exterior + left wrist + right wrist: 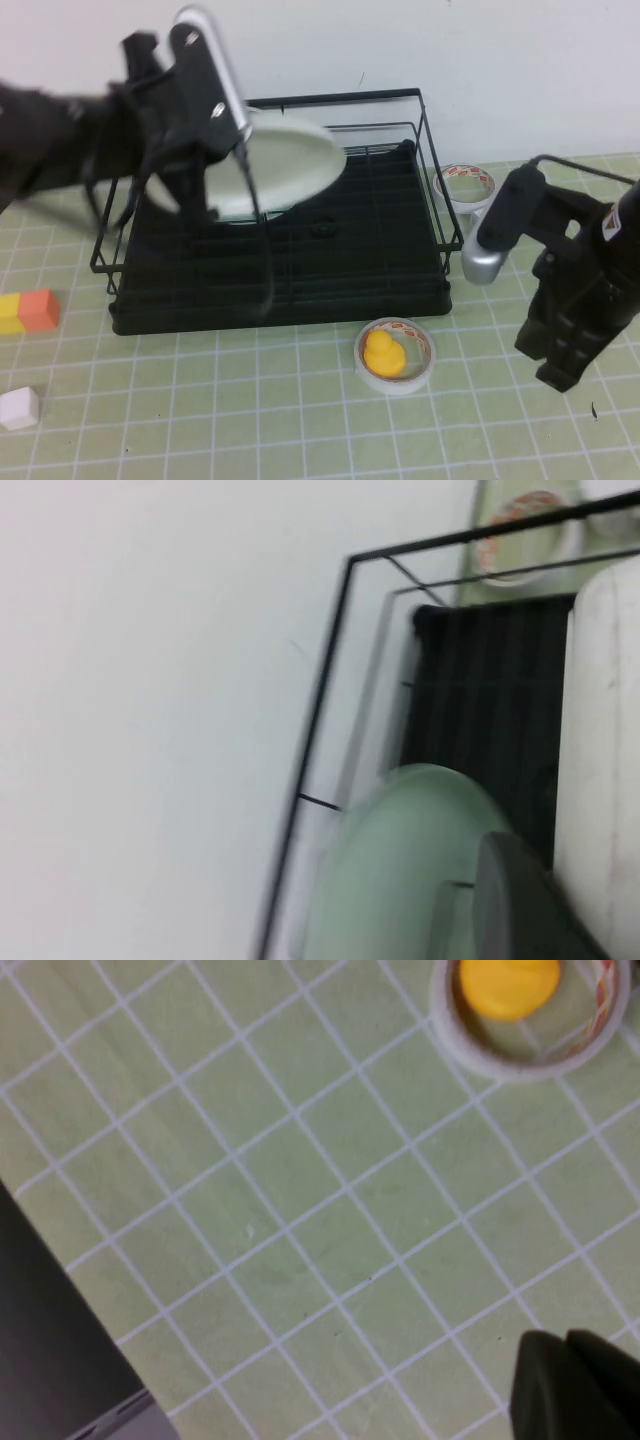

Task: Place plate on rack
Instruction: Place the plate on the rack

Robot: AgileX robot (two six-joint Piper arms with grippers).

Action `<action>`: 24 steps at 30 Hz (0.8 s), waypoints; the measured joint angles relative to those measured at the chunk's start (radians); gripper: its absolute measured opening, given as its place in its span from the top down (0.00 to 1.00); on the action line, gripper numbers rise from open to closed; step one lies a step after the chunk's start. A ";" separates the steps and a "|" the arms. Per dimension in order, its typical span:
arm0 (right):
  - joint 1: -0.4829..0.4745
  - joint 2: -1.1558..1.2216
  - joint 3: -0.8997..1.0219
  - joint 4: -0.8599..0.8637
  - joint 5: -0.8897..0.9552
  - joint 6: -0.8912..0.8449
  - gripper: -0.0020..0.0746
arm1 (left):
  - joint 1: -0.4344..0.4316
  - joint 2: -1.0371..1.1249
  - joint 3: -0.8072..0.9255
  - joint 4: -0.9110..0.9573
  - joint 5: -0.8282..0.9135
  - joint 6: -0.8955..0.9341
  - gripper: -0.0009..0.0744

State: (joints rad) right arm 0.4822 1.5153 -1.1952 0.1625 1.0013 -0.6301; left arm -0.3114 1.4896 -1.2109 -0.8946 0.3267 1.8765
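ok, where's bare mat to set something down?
Free: mat between white cube and duck-in-tape roll, in front of rack. Crowded: right side, with right gripper over the mat, second tape roll; left gripper holds white plate over rack.

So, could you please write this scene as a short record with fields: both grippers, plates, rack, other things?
left gripper: over the rack's rear left, shut on the white plate
white plate: held on edge, above the rack
green plate: leaning inside the rack
rack: black wire, on the green grid mat
right gripper: low over the mat, right of the rack
other things: yellow toy inside a tape roll; second tape roll; coloured blocks
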 joint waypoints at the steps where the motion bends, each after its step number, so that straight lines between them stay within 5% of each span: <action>1: 0.000 -0.003 0.006 -0.003 0.004 0.005 0.97 | 0.000 0.033 -0.037 -0.013 0.000 0.026 0.85; 9: 0.000 -0.003 0.016 -0.009 0.009 0.051 0.97 | 0.059 0.240 -0.220 -0.114 -0.019 0.249 0.85; 17: 0.000 -0.003 0.016 -0.009 0.009 0.083 0.97 | 0.070 0.380 -0.225 -0.676 -0.122 0.836 0.85; 24: 0.000 -0.003 0.016 -0.010 0.013 0.092 0.97 | 0.068 0.436 -0.225 -0.803 -0.106 1.087 0.85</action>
State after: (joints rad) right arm 0.4822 1.5119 -1.1794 0.1521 1.0141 -0.5379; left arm -0.2436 1.9252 -1.4354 -1.6979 0.2211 2.9635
